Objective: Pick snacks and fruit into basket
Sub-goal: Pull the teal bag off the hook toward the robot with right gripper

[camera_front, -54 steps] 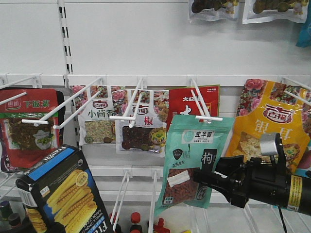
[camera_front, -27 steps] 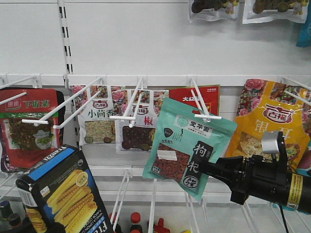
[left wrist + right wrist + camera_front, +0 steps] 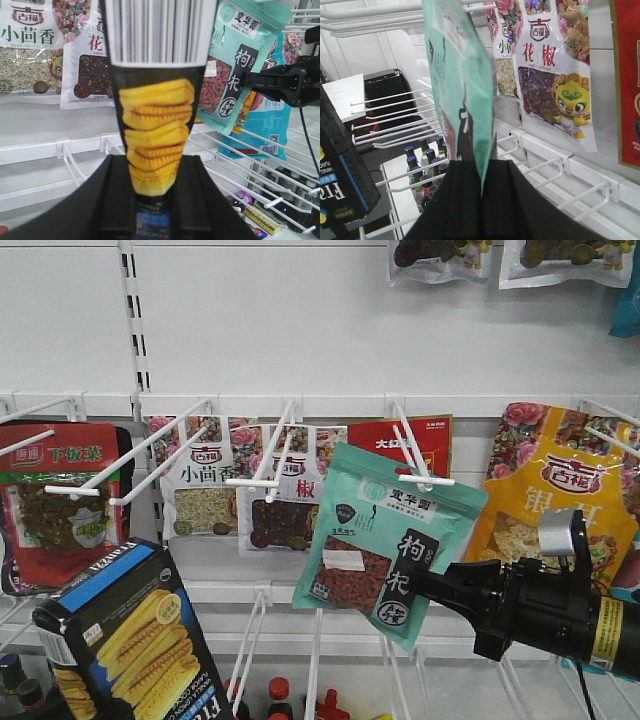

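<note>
Lower left, the corn carton (image 3: pixel 125 640) is held tilted in front of the shelf, below the red pouch (image 3: pixel 60 500). The left end effector (image 3: pixel 152 172) is clamped on it, with a black finger on each side. Centre-right, the teal berry pouch (image 3: pixel 385 540) hangs tilted, its top edge at a white peg (image 3: pixel 425 478). The right end effector (image 3: pixel 420 585) is closed on its lower right corner, beside the yellow-orange pouch (image 3: pixel 560 490).

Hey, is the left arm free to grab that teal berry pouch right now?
Probably not. The left claw is shut on the corn carton, so it's full, and the right claw grips the teal pouch at its lower corner.
</note>
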Robot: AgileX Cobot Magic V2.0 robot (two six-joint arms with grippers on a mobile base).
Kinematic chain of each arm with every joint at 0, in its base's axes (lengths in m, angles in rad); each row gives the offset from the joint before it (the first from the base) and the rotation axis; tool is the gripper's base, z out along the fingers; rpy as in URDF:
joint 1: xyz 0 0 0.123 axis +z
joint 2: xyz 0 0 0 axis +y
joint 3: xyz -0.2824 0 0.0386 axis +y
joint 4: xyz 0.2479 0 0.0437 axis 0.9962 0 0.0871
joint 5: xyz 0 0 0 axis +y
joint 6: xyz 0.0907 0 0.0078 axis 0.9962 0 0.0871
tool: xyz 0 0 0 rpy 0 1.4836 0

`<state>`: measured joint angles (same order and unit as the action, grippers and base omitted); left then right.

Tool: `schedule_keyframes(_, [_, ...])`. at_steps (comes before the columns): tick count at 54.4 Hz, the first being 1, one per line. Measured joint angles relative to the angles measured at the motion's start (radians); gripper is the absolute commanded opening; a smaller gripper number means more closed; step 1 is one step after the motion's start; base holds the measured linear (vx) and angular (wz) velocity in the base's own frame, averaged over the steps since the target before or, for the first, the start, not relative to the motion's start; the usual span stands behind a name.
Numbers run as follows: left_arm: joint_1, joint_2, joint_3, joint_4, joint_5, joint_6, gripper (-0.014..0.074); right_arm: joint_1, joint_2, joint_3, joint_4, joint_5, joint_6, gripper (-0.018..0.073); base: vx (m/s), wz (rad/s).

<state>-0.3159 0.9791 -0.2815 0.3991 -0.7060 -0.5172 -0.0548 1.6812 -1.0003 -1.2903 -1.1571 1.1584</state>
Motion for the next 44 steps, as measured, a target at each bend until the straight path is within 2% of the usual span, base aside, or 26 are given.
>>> schedule_keyframes(10, [0.000,0.000,0.000,0.000,0.000,0.000,0.0000,0.000,-0.049,0.000,-0.052,0.005,0.040,-0.0008,0.00,0.00])
schedule_keyframes(15, [0.000,0.000,0.000,0.000,0.000,0.000,0.0000,0.000,-0.095,0.000,-0.075,0.004,0.110,-0.0009,0.00,0.00])
schedule_keyframes(35, [0.000,0.000,0.000,0.000,0.000,0.000,0.0000,0.000,-0.234,0.000,-0.323,-0.010,0.338,-0.0009,0.00,0.00])
schedule_keyframes(44, [0.000,0.000,0.000,0.000,0.000,0.000,0.0000,0.000,-0.276,0.000,-0.392,0.053,0.408,-0.0009,0.00,0.00])
